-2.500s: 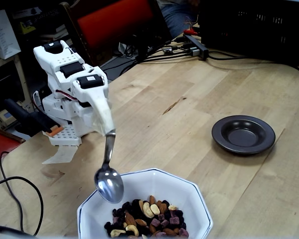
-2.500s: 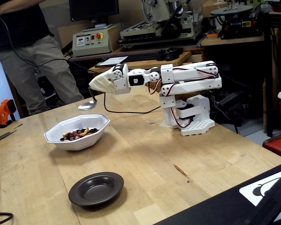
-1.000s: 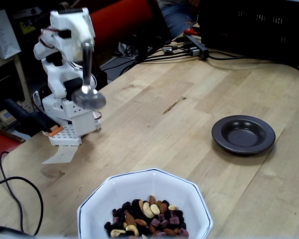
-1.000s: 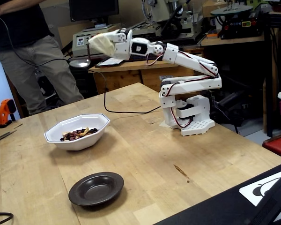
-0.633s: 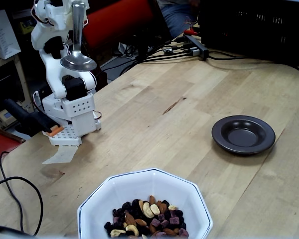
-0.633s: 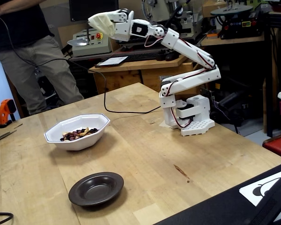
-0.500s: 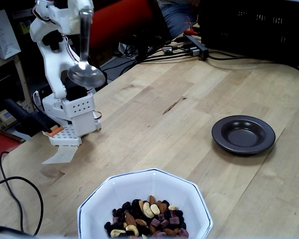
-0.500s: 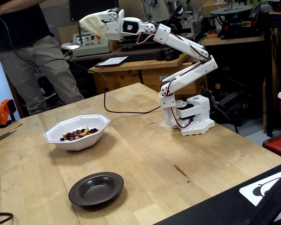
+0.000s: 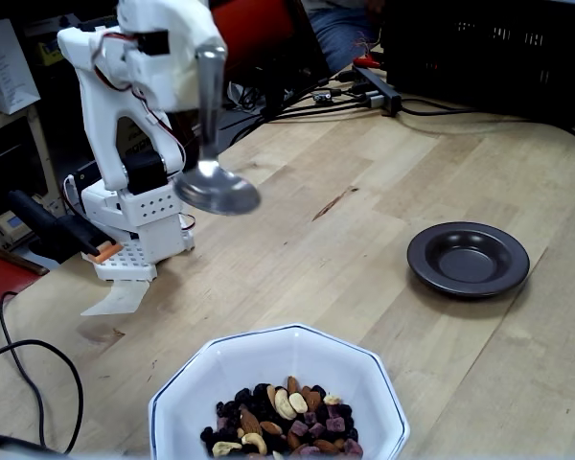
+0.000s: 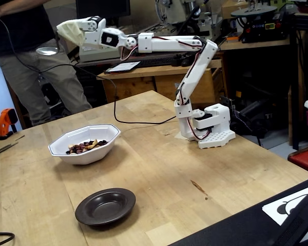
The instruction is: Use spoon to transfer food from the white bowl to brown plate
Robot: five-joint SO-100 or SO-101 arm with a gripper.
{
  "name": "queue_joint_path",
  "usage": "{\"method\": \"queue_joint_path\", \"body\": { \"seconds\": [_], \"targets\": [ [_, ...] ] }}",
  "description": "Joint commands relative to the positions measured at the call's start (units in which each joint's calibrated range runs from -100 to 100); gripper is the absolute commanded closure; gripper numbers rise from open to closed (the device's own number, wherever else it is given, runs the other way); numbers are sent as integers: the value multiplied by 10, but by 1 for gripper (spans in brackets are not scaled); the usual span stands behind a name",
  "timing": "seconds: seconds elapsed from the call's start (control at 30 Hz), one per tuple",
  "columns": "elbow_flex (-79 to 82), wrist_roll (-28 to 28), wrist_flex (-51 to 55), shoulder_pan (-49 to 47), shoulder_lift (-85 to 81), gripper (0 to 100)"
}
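The gripper (image 10: 66,32) is clamped on the spoon (image 9: 216,187), held high with its empty bowl level, likely to clear the rim of the white bowl (image 9: 273,347) whose food (image 9: 283,419) sits near the table's front edge

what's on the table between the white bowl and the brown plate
Nothing: in both fixed views only bare wooden tabletop separates the white bowl from the brown plate. The spoon hangs high in the air, off that stretch.
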Motion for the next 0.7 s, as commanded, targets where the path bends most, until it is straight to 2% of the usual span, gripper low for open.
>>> {"method": "queue_joint_path", "body": {
  "seconds": [0.0, 0.33, 0.67],
  "targets": [
    [-4, 1, -99, -22, 31, 95],
    [272, 1, -309, -52, 51, 95],
    [397, -1, -460, -54, 56, 95]
  ]
}}
